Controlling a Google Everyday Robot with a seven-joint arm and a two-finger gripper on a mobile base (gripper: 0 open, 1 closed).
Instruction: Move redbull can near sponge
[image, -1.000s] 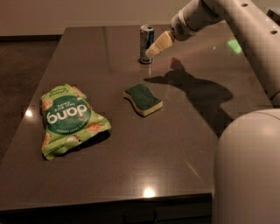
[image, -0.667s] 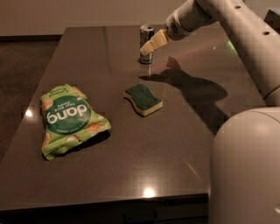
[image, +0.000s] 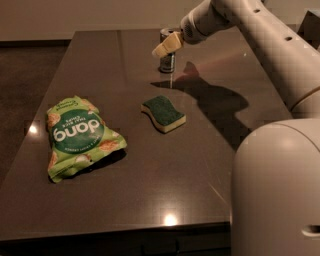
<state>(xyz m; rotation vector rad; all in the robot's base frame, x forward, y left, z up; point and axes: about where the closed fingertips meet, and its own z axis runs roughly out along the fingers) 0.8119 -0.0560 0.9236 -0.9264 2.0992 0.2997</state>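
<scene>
The gripper (image: 166, 46) had slid leftward since a second ago and sat right across the upper part of the redbull can (image: 167, 64); it was open and only covered the can from view. The arm (image: 260, 40) reached in from the right, its shadow on the dark table (image: 150, 190). The green chip bag (image: 80, 137) lay flat at left, unmoved. The sponge (image: 163, 113) rested mid-table, green side up. The can stood upright at the far side, apart from the sponge, same spot as before.
</scene>
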